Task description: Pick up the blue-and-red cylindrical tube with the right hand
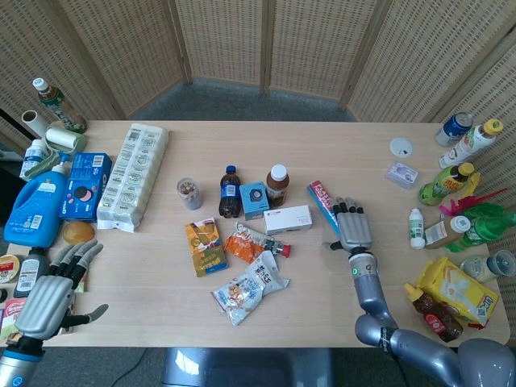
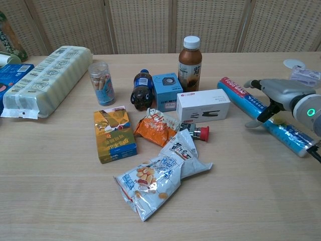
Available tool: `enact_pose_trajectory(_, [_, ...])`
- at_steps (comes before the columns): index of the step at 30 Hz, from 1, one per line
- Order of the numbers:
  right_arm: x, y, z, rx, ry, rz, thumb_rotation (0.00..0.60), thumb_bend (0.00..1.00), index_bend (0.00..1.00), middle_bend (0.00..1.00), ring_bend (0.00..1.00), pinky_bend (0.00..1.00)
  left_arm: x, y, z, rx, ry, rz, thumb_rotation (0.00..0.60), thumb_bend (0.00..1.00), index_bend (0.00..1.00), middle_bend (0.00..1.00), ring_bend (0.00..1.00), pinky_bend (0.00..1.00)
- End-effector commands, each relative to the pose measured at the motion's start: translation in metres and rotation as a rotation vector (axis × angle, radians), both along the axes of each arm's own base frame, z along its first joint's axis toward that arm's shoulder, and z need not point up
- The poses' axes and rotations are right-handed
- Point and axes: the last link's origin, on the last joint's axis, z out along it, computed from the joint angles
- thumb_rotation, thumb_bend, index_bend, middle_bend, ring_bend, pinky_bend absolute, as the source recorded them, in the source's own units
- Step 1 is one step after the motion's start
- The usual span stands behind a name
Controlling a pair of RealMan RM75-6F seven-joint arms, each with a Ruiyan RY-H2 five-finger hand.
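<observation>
The blue-and-red cylindrical tube lies flat on the tabletop, just right of the white box, running from its red end beside that box out toward the near right edge. The right hand is draped over the tube's middle, palm down, with the fingers reaching across the far side and the thumb set down on the side facing the white box. In the head view the right hand covers the near part of the tube, leaving the red end and some of the blue showing.

By my reading the reach is done and the grasp is only beginning: the fingers straddle the tube but are not yet wrapped tight, and the tube rests on the wood (no gap under it shows). What remains is closing the hand firmly and lifting.

The left hand hovers far to the left of the white box, fingers spread, holding nothing.
</observation>
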Motion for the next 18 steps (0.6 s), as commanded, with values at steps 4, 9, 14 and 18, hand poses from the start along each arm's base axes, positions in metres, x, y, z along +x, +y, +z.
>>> enact_pose_trajectory(4, [-0.011, -0.007, 0.007, -0.015, -0.02, -0.049, 0.538, 0.03, 0.0, 0.0, 0.0, 0.0, 0.002, 0.001, 0.001, 0.005, 0.002, -0.007, 0.6, 0.22, 0.05, 0.02, 0.0, 0.0])
enact_pose_trajectory(9, [-0.017, -0.011, 0.008, -0.011, -0.03, -0.083, 0.548, 0.03, 0.0, 0.0, 0.0, 0.02, 0.004, 0.002, 0.0, -0.001, 0.007, -0.01, 0.6, 0.22, 0.05, 0.02, 0.0, 0.0])
enact_pose_trajectory(14, [-0.017, -0.017, 0.006, 0.013, -0.03, -0.095, 0.6, 0.04, 0.0, 0.0, 0.0, 0.13, 0.005, 0.002, 0.001, 0.004, 0.007, -0.011, 0.6, 0.22, 0.05, 0.02, 0.0, 0.0])
enact_pose_trajectory(18, [-0.013, -0.023, 0.003, 0.014, -0.041, -0.102, 0.6, 0.07, 0.0, 0.0, 0.0, 0.26, 0.006, 0.001, 0.002, 0.005, 0.009, -0.011, 0.6, 0.22, 0.05, 0.02, 0.0, 0.0])
